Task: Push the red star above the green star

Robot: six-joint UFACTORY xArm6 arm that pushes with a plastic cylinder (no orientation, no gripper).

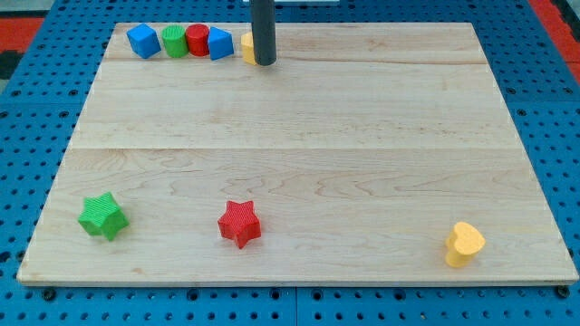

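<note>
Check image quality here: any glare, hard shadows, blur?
Camera view: even, diffuse light, no glare on the board; soft, short shadows under the red star and green star; blocks sharp, edges crisp; my tip in focus beside a partly hidden yellow block.

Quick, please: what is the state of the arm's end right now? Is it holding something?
My tip: no pincer, holds nothing; beside the yellow block, far from the red star.
</note>
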